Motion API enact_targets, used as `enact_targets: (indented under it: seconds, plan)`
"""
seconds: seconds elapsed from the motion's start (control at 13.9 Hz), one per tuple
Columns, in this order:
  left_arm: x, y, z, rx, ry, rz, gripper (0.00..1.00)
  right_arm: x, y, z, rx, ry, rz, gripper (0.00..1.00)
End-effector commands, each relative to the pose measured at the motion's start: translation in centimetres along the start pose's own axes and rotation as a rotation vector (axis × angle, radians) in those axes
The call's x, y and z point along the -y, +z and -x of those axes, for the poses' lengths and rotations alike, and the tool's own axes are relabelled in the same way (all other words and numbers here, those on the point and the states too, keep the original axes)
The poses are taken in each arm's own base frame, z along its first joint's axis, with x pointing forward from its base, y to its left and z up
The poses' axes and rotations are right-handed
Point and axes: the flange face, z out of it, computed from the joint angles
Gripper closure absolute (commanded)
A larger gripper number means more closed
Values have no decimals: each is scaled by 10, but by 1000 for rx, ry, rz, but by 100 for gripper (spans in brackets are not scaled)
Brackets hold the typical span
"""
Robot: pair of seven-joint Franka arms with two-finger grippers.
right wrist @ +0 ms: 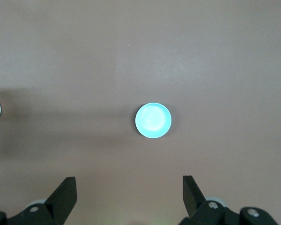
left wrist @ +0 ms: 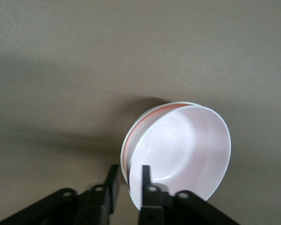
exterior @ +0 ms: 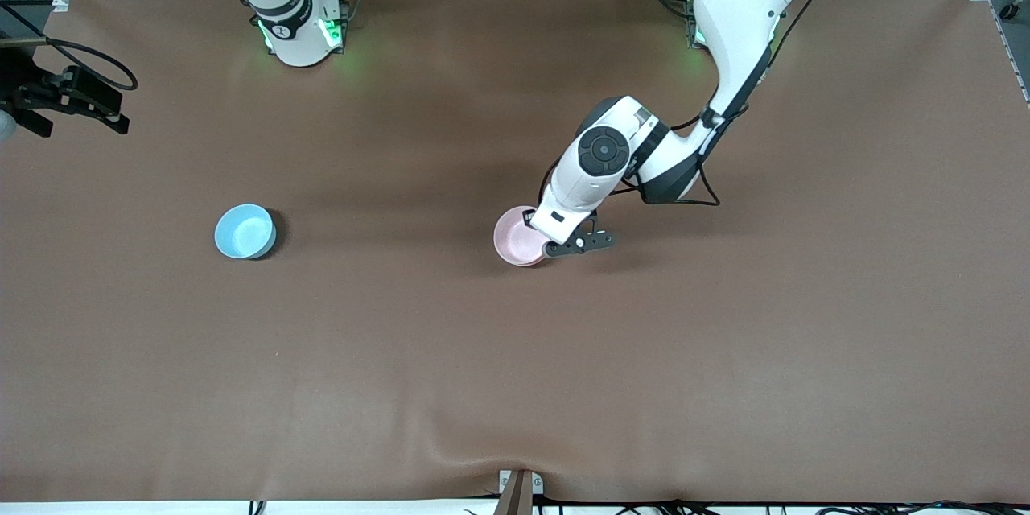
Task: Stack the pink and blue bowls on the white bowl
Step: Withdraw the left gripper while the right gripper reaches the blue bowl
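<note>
Roughly halfway: pink bowl (exterior: 515, 237) nested in white bowl (left wrist: 175, 103), left gripper (left wrist: 129, 168) at its rim, grip impossible to tell. Blue bowl (exterior: 245, 231) well apart from pink, still to stack; right gripper (right wrist: 129, 187) spread wide, waiting.

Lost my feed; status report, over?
Left gripper astride pink bowl's rim; pink nested in white bowl. Right gripper open, waiting high over blue bowl. Nothing in the way.

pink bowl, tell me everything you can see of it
The pink bowl is small, round, plain, glossy like plastic, pale pink and empty. It sits upright, nested in a white bowl whose rim shows just outside it, mid-table toward the left arm's end. The left gripper straddles its rim, one finger inside, one outside.
</note>
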Motion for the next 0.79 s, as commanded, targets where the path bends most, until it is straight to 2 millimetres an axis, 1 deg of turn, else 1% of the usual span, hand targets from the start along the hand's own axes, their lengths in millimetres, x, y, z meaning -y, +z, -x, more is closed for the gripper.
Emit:
enact_targets:
  seconds: [0.0,0.07,0.22,0.36,0.43,0.5,0.58,0.65,0.72]
  plan:
    - [7,-35,-7,-43,-20,-31,0,0,-2,0,-4,-9,16,0]
    - [15,-54,-15,-52,-28,-50,0,0,-2,0,-4,-9,16,0]
    - [48,-118,-45,-81,-32,-88,0,-1,-2,-1,-6,-6,16,0]
    - [90,-177,-73,-112,-16,-108,0,-6,5,-8,5,4,15,0]
    - [110,-204,-84,-135,-33,-108,0,-7,6,-9,6,4,15,0]
    - [129,-232,-94,-163,-63,-105,0,-11,17,-16,26,12,15,0]
    - [158,-256,-111,-183,-95,-100,0,-13,34,-26,57,7,19,0]
    - [179,-276,-121,-196,-83,-102,0,-13,39,-31,65,6,25,0]
    - [189,-305,-120,-213,-37,-108,0,-13,42,-33,67,8,26,0]
